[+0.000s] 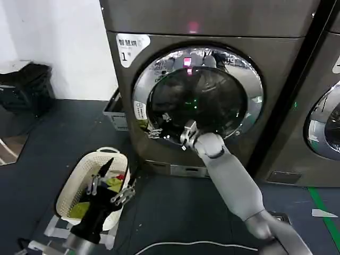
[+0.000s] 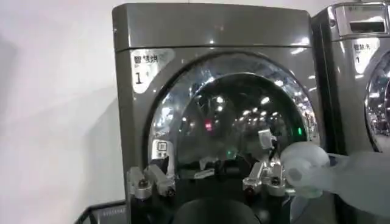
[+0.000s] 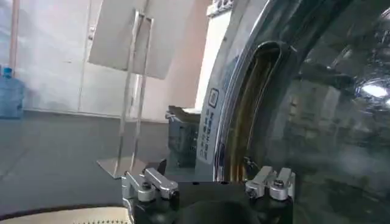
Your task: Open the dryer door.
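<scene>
Already at the lower left of the door's rim, the right gripper had its jaws spread apart with nothing between them, their tips reaching toward the chrome edge; whether they actually touched the rim could not be told from the head view. From the right wrist view the jaws stood just beside the seam where the rim met the machine's front panel, presumably because that edge is where a finger can hook in and pull. The dryer door sat in the front of the dryer marked with a white "1" sticker, and it looked shut or nearly so, with a narrow dark gap showing along the rim in the right wrist view. The right arm stretched from the lower right of the head view up to that point. Farther out, the left gripper hung low over the floor, above a cream laundry basket with coloured cloth inside, its jaws also apart and empty; it seemed to be waiting clear of the door's swing. To the right stood a neighbouring machine with a similar round door.
</scene>
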Robot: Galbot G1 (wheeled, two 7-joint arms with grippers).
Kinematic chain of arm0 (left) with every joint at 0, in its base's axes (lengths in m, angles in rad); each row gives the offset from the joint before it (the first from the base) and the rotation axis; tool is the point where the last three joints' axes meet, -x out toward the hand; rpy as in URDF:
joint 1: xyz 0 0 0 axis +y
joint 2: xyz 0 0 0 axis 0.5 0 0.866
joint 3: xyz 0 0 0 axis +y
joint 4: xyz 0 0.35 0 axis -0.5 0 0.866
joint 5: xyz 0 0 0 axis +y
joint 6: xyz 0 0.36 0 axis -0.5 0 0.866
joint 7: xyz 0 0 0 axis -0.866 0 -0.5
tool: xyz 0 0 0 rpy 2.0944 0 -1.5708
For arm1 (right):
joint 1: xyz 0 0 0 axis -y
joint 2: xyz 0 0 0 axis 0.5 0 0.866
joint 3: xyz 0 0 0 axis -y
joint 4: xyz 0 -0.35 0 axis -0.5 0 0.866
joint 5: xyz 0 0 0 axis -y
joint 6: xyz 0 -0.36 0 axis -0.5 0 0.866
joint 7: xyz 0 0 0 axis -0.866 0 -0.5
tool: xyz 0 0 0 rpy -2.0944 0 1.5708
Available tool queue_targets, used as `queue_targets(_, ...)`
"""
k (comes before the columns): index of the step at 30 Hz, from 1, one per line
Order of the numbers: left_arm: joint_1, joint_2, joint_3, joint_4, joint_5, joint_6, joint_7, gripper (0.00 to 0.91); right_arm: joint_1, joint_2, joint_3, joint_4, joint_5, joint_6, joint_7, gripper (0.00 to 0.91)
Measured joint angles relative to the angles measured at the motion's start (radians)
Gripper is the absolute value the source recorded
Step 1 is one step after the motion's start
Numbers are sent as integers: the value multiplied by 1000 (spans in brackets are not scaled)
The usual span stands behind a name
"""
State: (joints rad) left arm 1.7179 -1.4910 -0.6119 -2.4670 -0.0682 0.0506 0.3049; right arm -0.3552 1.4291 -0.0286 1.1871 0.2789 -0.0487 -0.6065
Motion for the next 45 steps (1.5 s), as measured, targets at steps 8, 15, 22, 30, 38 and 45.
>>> queue_targets(8, -2, 0, -4, 0, 7, 3, -1, 907, 3, 4, 2, 5, 11, -10, -52, 907)
queue_targets(15, -15, 13, -30, 12, -7, 15, 22, 907, 3, -16, 1, 16, 39, -6, -149, 907)
queue_targets(22, -56, 24, -63, 55, -78, -5, 59, 907, -9, -43, -3, 26, 65, 13, -253, 907)
queue_targets(30, -93, 51, -117, 91, -166, 9, 63, 907, -27, -55, 9, 49, 70, 24, -321, 907)
queue_targets(38, -125, 89, -169, 127, -197, 9, 62, 907, -41, -77, 11, 82, 116, 17, -419, 907)
queue_targets(45, -176, 152, -219, 178, -282, 41, 63, 907, -52, -106, 21, 116, 139, 5, -506, 907)
